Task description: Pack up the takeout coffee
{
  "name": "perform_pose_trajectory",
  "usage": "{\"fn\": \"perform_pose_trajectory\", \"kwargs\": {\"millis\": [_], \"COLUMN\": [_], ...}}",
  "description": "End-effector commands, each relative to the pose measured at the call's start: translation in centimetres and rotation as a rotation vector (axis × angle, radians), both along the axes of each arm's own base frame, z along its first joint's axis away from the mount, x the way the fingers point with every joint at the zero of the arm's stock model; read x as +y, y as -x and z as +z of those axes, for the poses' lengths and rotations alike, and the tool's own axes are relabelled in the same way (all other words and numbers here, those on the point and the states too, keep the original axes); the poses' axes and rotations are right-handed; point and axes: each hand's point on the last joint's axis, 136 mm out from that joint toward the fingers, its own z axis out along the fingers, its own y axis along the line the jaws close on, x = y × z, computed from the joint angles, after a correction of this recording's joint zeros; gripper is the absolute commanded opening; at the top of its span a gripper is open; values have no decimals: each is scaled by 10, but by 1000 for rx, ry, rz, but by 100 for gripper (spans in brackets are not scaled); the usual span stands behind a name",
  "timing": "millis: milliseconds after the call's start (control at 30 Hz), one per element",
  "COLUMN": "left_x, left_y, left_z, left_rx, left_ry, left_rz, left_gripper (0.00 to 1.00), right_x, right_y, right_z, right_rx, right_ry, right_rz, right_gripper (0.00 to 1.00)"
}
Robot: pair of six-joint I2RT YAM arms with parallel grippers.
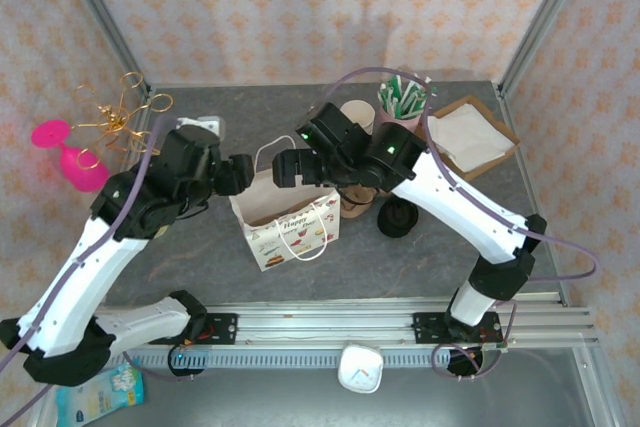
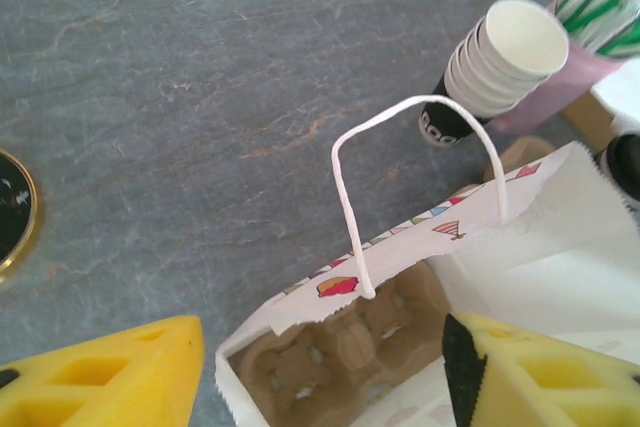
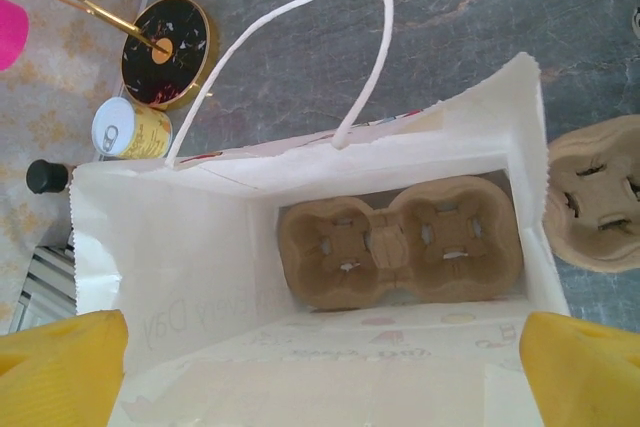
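While your right gripper (image 3: 320, 362) gapes above the paper bag (image 3: 180, 237) holding the cup carrier (image 3: 400, 252), your left gripper (image 2: 320, 352) stands released.

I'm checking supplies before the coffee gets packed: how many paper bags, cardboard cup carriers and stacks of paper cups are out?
Paper bag: 1
Cardboard cup carrier: 2, one inside the bag, one outside it
Stack of paper cups: 1
Total: 4
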Motion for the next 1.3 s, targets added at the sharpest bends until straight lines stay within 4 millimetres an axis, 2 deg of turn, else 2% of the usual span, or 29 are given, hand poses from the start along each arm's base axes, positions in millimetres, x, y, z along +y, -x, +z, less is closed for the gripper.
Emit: {"fn": "perform_pose_trajectory", "kwargs": {"millis": [0,167,267,500,633,800,867,1067,1167,1267], "left_x": [-6,-30,-47,-67,-74,-72,-70,-70,-61,-46], "left_y": [-2,-12,-12,-20,-32,-48,-54,-65,-65,-66], "left_z": [1,-9,-23,-40,-50,-63,-65,-61,-61,-58], "left_rx": [3,41,97,134,153,173,178,155,169,168], "left_ry": [-97,-117,-126,-133,-158,-217,-235,-220,-208,-166], "left_rz": [-102,-229,-325,-419,-431,-392,-367,-318,-274,-212], "left_gripper": [72,76,77,80,82,81,77,44,25,16], "right_x": [-20,-36,-47,-60,-62,-65,-65,-72,-76,-82], "right_y": [2,4,4,1,-1,-4,-4,-7,-9,-12], "right_z": [16,22,18,10,8,3,1,-1,-1,-4], "right_rx": [-42,-55,-53,-46,-45,-46,-42,-45,-45,-42], "right_ry": [-13,-16,-2,0,5,10,10,25,28,43], "right_rz": [-62,-109,-144,-178,-179,-181,-179,-192,-206,-225], "right_gripper": [100,100,100,100,100,100,100,100,100,100]}}
